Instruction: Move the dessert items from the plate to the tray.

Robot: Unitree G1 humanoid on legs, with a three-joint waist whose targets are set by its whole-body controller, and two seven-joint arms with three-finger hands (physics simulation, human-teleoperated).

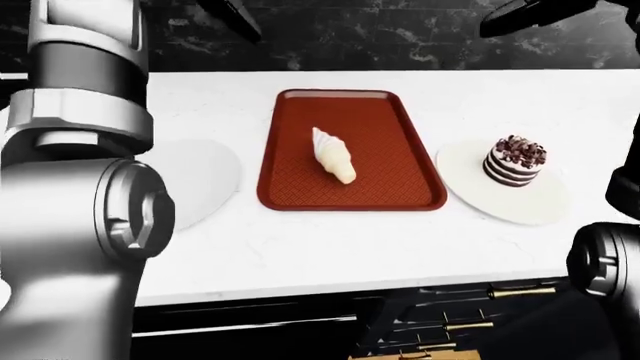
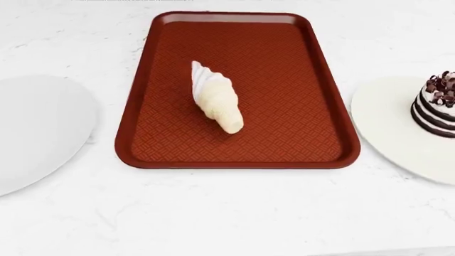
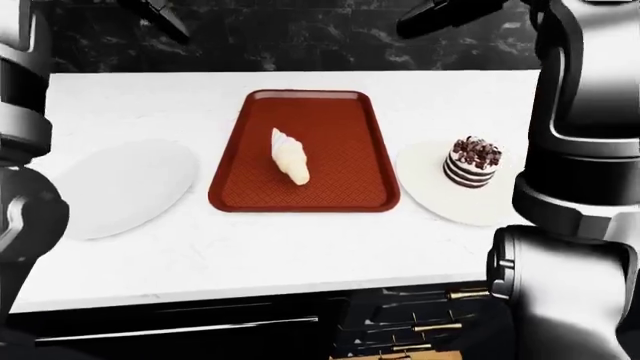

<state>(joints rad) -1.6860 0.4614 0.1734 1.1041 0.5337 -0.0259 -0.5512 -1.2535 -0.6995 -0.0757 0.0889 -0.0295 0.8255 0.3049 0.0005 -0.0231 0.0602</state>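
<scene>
Cream-filled pastry horn (image 2: 216,99), pale, ridged, tapering, lying tilted left of centre on red tray (image 2: 324,80). Layered chocolate cake (image 1: 514,159) upright on white plate (image 1: 530,206) right of tray. Both hands at top edge, finger spread impossible to tell, nothing held.

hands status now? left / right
Left robot hand: only dark fingers at the right-eye view's top, holding nothing; open or closed cannot be told.
Right robot hand: same, empty, grip unclear.
</scene>
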